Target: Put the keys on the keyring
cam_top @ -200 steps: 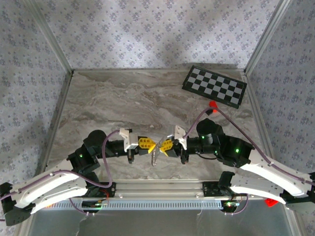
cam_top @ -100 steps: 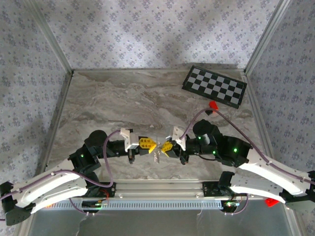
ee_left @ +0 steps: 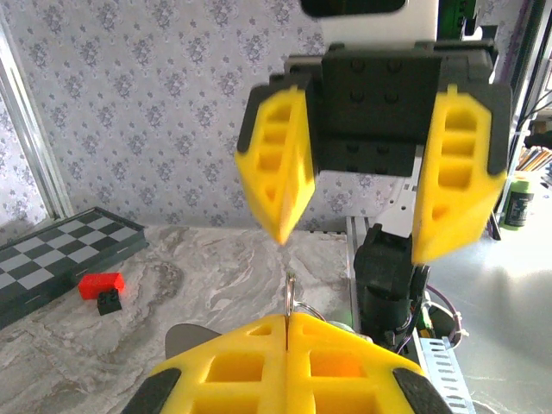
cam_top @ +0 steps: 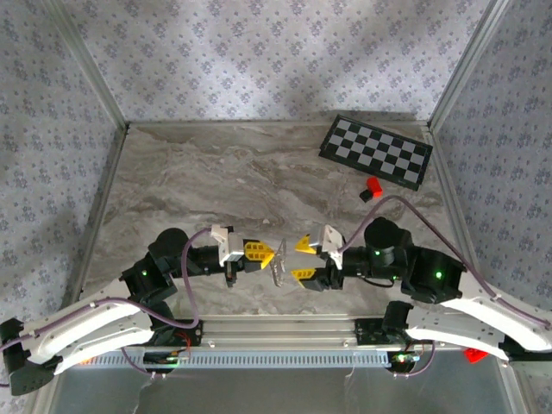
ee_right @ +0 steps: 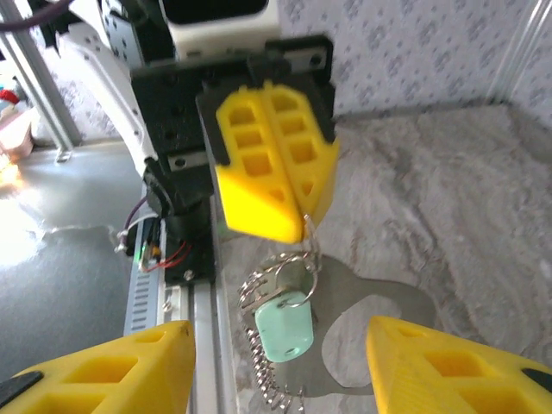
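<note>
Left claw (ee_right: 300, 222) tight on thin silvery keyring (ee_right: 251, 294) (mint-green key (ee_right: 285, 332) beneath), right claw (cam_top: 304, 260) wide, wedge-tipped.

Left gripper (cam_top: 270, 254) pinching the keyring (cam_top: 278, 271), which dangles below; right gripper (cam_top: 303, 260) spread wide just beside it.

Both arms bend inward from their bases, wrists level, tools facing each other. The left tool (cam_top: 266, 253) is pinched shut. The right tool (cam_top: 303, 260), just beside it, holds its jaws apart.
</note>
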Available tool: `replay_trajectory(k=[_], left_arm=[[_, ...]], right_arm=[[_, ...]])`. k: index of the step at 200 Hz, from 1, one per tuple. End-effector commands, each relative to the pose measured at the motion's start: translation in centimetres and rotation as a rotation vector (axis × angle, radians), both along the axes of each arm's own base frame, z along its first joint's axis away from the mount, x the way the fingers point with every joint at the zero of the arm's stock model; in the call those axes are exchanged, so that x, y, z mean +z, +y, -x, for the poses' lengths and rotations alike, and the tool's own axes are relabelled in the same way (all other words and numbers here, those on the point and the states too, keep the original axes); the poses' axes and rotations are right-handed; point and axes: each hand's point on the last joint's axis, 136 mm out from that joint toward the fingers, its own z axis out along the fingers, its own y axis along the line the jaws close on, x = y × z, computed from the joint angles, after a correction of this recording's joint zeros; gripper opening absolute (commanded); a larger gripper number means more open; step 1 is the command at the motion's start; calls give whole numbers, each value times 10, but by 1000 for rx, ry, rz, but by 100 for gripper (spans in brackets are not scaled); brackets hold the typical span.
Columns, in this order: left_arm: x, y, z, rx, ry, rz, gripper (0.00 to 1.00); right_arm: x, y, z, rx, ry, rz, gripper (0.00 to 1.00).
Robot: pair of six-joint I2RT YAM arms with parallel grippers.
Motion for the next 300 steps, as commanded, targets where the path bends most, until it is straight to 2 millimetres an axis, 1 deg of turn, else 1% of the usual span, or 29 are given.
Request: replay_trajectory(k=[1, 48, 85, 127, 158, 218, 245, 276, 300], left_arm=[[25, 4, 9, -36, -39, 82, 0], [24, 4, 11, -43, -35, 84, 0], [23, 6, 11, -39, -36, 85, 0], [22, 6, 11, -36, -36, 82, 0], [21, 6, 10, -33, -37, 81, 0], [21, 5, 9, -27, -36, 80, 0], [20, 4, 8, -29, -34, 75, 0], [19, 4, 8, -28, -32, 71, 0], [19, 4, 8, -27, -33, 70, 0]], right_arm=[[14, 3, -7, -36, -24, -60, 55], [15, 18, -9, 2, -21, -69, 52], [9, 25, -11, 11, -6, -60, 49], [3, 29, -15, 14, 10, -49, 42], [-2, 32, -15, 22, 27, -41, 40], [-7, 32, -14, 30, 36, -42, 34], [-7, 34, -13, 39, 36, -44, 27], [-5, 38, -10, 65, 42, -64, 16], [-5, 40, -8, 77, 48, -67, 11]])
